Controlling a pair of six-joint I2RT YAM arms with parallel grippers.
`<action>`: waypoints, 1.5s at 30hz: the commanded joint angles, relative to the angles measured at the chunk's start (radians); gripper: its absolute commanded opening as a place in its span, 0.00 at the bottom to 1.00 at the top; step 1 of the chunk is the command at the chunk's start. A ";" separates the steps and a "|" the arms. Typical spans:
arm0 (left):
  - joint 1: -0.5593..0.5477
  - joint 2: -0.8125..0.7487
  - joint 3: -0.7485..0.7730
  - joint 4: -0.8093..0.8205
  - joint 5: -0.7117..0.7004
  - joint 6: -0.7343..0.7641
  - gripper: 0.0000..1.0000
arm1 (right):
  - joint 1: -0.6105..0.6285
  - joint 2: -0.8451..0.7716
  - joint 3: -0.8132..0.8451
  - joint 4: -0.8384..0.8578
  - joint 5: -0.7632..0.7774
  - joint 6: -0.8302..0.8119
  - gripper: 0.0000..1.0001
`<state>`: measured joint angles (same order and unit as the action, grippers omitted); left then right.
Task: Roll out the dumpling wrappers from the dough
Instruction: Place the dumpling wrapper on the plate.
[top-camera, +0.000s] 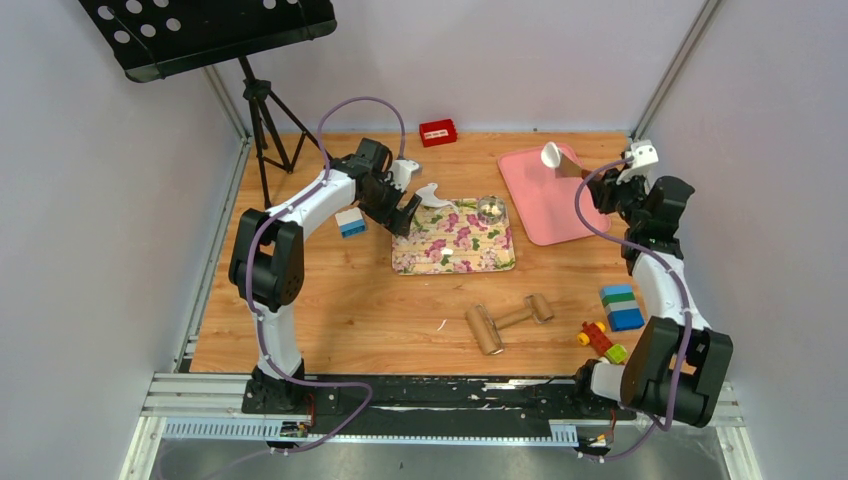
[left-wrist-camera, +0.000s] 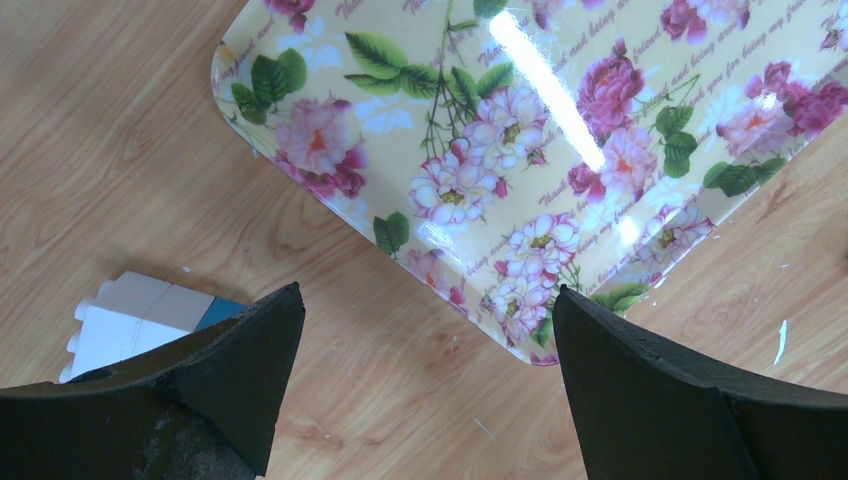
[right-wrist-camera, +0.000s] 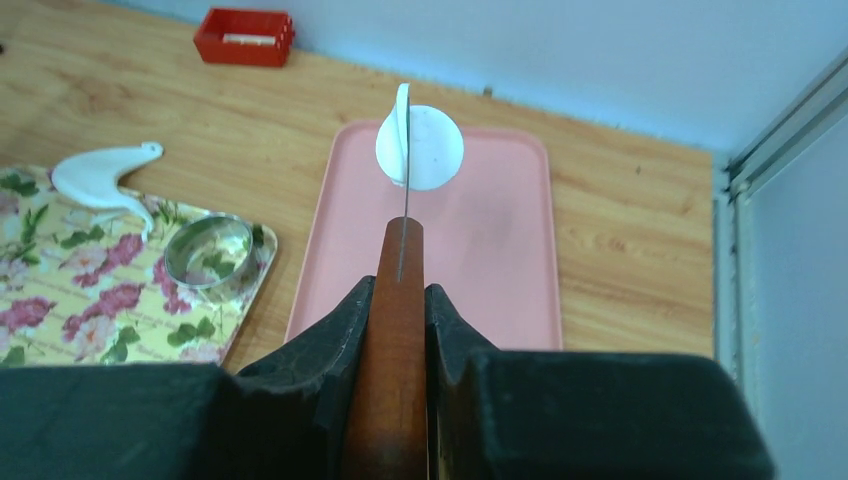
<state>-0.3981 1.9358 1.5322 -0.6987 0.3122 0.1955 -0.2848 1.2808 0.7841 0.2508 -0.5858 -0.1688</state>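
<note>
My right gripper (right-wrist-camera: 400, 288) is shut on the brown wooden handle of a thin-bladed spatula (right-wrist-camera: 398, 330). A round white dumpling wrapper (right-wrist-camera: 428, 147) clings to its blade above the pink tray (right-wrist-camera: 500, 260); it also shows in the top view (top-camera: 551, 153). An irregular white dough scrap (top-camera: 432, 193) lies at the far left corner of the floral tray (top-camera: 480, 255). The metal ring cutter (top-camera: 490, 208) stands on that tray's far right part. My left gripper (left-wrist-camera: 427, 290) is open and empty, over bare wood beside the floral tray's corner (left-wrist-camera: 520, 345).
A white-and-blue block (top-camera: 350, 222) lies left of the left gripper. A wooden rolling pin (top-camera: 505, 322) lies on the table in front of the floral tray. Coloured blocks (top-camera: 622, 307) sit near the right arm. A red box (top-camera: 437, 131) is at the back. A small white light reflection shows on the floral tray.
</note>
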 joint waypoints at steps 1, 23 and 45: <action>-0.005 0.002 0.007 0.005 0.006 -0.013 1.00 | -0.006 -0.018 0.059 0.057 -0.002 0.022 0.00; -0.008 0.003 0.005 0.005 0.004 -0.013 1.00 | 0.016 -0.059 0.062 -0.010 0.074 -0.082 0.00; -0.012 0.005 0.005 0.006 0.001 -0.011 1.00 | 0.029 -0.032 0.022 -0.027 0.106 -0.119 0.00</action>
<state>-0.4004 1.9358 1.5322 -0.6987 0.3119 0.1951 -0.2600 1.3285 0.7246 0.2062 -0.4896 -0.2722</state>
